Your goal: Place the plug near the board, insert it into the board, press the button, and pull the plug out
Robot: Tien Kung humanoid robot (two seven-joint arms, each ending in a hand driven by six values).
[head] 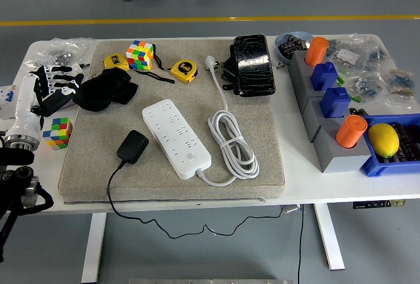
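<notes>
A white power strip (177, 137) lies slantwise in the middle of the grey mat (262, 159), its white cable (231, 145) coiled to its right. A black plug adapter (132, 147) rests on the mat just left of the strip, with a thin black cord (111, 195) trailing over the front edge. My left hand (54, 89) hovers at the table's left edge, fingers spread and holding nothing, well left of the adapter. The right arm does not show.
Beside my left hand sit a small Rubik's cube (57, 132) and a black cloth bundle (103, 90). At the mat's back are another cube (140, 54), a yellow tape measure (184, 71) and a black case (251, 64). Grey holders (321, 126) and a blue bin (390, 162) fill the right.
</notes>
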